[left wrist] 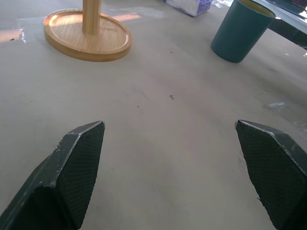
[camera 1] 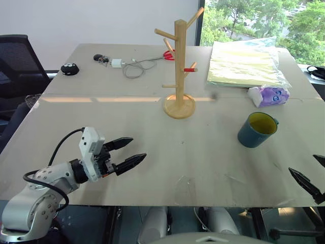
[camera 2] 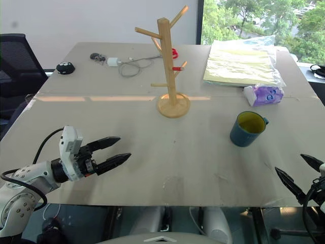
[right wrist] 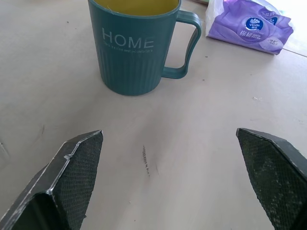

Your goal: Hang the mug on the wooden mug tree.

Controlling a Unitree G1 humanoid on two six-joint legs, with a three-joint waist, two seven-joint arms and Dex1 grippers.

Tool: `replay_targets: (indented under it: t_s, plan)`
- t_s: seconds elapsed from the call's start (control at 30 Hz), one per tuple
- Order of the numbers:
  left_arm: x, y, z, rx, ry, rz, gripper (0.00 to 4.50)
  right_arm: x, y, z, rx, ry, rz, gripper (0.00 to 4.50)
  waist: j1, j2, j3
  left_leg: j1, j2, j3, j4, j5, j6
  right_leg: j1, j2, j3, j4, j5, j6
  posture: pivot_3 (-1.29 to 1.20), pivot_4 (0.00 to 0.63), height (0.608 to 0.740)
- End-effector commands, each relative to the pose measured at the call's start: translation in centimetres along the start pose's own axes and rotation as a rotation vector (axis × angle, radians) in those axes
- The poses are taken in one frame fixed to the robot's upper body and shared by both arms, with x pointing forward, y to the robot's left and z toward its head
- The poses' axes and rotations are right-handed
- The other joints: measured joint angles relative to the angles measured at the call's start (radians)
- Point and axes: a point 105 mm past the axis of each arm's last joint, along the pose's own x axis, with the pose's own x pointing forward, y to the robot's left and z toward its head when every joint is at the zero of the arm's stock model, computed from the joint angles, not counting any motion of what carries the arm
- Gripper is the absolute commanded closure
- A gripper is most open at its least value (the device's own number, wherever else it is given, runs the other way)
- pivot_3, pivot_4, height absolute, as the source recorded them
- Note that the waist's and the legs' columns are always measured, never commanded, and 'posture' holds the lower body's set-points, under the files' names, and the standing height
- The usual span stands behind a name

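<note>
Right wrist view – tissue pack just beside mug.

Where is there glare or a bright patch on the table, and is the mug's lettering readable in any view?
Left eye view: a bright strip of light crosses the table level with the wooden mug tree base. Left wrist view: the same glare lies beside that base. Right wrist view: the mug is sharp, its pale lettering reading HOME; the purple tissue pack is bright at the far edge.
</note>
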Motion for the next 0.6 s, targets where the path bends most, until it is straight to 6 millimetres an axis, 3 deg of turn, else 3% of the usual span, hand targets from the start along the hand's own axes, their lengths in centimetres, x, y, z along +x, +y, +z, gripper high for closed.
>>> replay_targets:
  t_s: [0.03,0.13,0.27,0.47,0.6]
  plan:
    - [0.5,-1.2,2.0,0.069,-0.049,-0.09,0.03,1.1,-0.6,1.2,-0.026,-0.035,-0.027,0.0,0.0,0.0,0.0,0.0,0.0,0.0,0.0,0.0,0.0,0.0,0.0,0.0,0.0,0.0,0.0,0.0,0.15,0.74]
    - [1.7,-3.5,4.1,0.124,-0.101,-0.247,0.03,3.4,-1.3,2.2,-0.029,-0.056,-0.074,0.0,-0.003,-0.005,0.004,0.001,0.0,0.001,0.001,0.0,0.0,0.0,0.0,0.0,0.001,-0.001,0.001,0.0,0.15,0.74]
    - [2.8,-4.5,5.7,0.152,-0.124,-0.32,0.03,4.8,-2.2,2.5,-0.046,-0.009,-0.152,0.0,0.001,-0.004,0.003,0.004,-0.001,0.003,0.004,0.0,0.0,0.002,-0.001,0.003,0.004,0.001,-0.001,0.0,0.15,0.74]
    - [3.5,-6.7,6.3,0.166,-0.108,-0.432,0.03,7.2,-3.8,2.7,0.027,0.025,-0.215,0.0,-0.004,-0.005,0.004,0.002,-0.001,0.002,0.002,0.001,0.0,0.0,0.002,0.003,0.004,0.002,-0.003,0.0,0.15,0.74]
    - [3.4,-7.4,6.5,0.166,-0.113,-0.453,0.03,8.5,-3.6,3.2,0.049,0.003,-0.177,0.0,-0.003,-0.005,0.004,0.002,-0.001,0.004,0.002,0.001,0.0,0.0,0.003,0.006,0.004,0.001,-0.002,0.0,0.15,0.74]
